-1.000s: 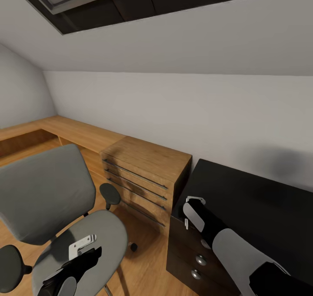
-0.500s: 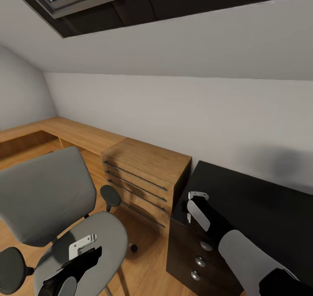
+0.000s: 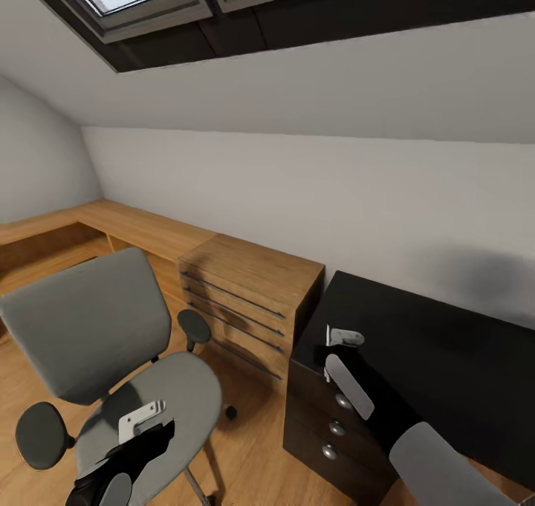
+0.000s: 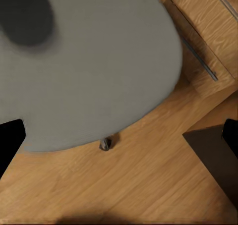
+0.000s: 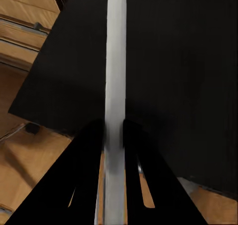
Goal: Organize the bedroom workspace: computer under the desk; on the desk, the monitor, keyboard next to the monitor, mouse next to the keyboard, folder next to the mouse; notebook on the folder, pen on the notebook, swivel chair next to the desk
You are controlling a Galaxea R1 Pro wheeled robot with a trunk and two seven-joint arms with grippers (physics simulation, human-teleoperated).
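The grey swivel chair [image 3: 89,335] stands at the left, its seat [image 4: 89,61] bare. My left gripper [image 3: 126,454] hangs above the seat's front edge. In the left wrist view the gripper [image 4: 120,138] is open with nothing between its fingers. The black desk [image 3: 446,357] is at the right. My right gripper [image 5: 113,127] is over the desk's near-left corner. It is shut on a thin silver-grey slab seen edge-on, which looks like the keyboard [image 5: 115,61]. The same slab [image 3: 349,383] shows only as a thin pale edge by the gripper in the head view.
A light-wood chest of drawers [image 3: 245,298] stands between chair and desk, against the sloped white wall. A low wooden ledge [image 3: 111,224] runs along the left. The desk's dark drawer unit [image 3: 338,428] has round silver knobs. A chair caster [image 4: 104,144] rests on the wood floor.
The head view has shifted slightly, showing more of the skylight. My right arm has carried the grey slab a little right and nearer, over the desk's corner. The left gripper keeps its place above the seat.
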